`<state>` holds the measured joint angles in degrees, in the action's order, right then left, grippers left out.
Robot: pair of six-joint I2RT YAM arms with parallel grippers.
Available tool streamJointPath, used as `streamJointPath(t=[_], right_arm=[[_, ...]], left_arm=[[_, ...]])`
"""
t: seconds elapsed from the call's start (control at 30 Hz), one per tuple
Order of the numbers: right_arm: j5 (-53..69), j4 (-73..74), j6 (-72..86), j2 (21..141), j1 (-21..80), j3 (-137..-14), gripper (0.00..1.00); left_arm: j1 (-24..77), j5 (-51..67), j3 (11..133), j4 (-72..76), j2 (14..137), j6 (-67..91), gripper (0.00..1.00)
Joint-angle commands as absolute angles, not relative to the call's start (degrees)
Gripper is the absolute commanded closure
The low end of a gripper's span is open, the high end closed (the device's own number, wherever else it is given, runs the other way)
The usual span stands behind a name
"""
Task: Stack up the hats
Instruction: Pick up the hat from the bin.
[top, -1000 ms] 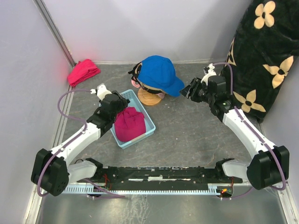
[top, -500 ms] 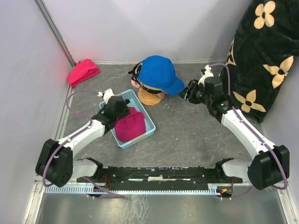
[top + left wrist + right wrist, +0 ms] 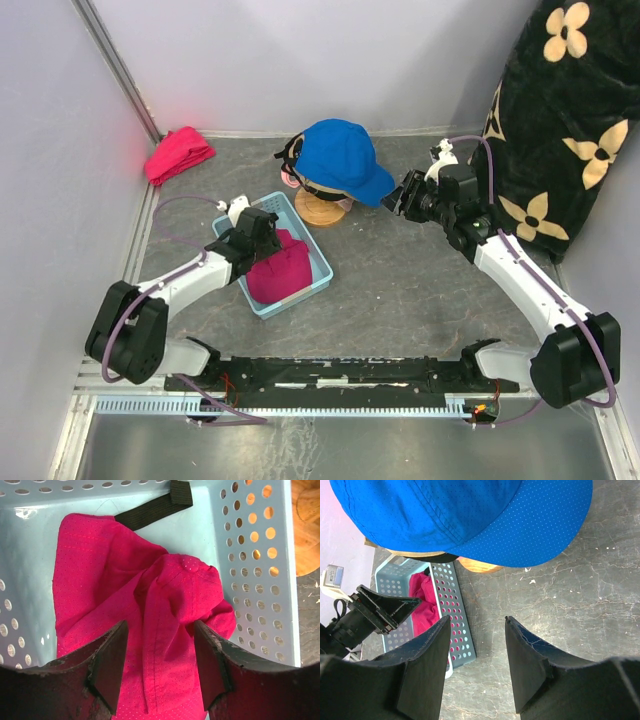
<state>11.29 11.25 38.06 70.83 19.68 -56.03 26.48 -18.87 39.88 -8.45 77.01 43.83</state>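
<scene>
Descent is what we see: the left gripper (image 3: pixel 161 630), jaws spread, now straddles the magenta cap (image 3: pixel 100 570) in the basket (image 3: pixel 250 580), centre-left, ready to lift it, while the right gripper (image 3: pixel 477 625) idles open by the blue cap (image 3: pixel 470 515).

From high at the near edge, the top camera looks down over the whole bench (image 3: pixel 400 290); the left wrist camera peers straight down, close, into the pale blue basket (image 3: pixel 250 555); the right wrist camera, near the blue hat (image 3: pixel 470 515), looks leftward, sharing that basket.
</scene>
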Motion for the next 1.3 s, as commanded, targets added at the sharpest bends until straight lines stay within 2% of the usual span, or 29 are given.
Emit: streamJointPath(t=[0.0, 0.1, 0.37, 0.9, 1.27], right_arm=[[10.69, 9.62, 37.08, 69.06, 19.96, -57.72, 0.44], [10.68, 9.67, 37.09, 69.19, 19.89, -57.9, 0.44], [10.45, 9.68, 37.11, 68.52, 19.96, -57.51, 0.44], [11.4, 11.35, 36.91, 66.02, 20.62, -58.47, 0.44], [15.37, 8.31, 40.38, 64.5, 21.24, -55.81, 0.4]], left_arm=[[26.64, -17.9, 41.7, -5.82, 78.14, 41.99, 0.4], [26.71, -17.61, 41.96, -5.3, 78.64, 41.82, 0.5], [26.59, -16.1, 41.49, -4.14, 79.97, 41.17, 0.96], [26.7, -22.39, 47.01, -11.37, 62.54, 42.09, 0.97], [26.65, -21.52, 50.52, -13.88, 56.86, 45.58, 0.97]])
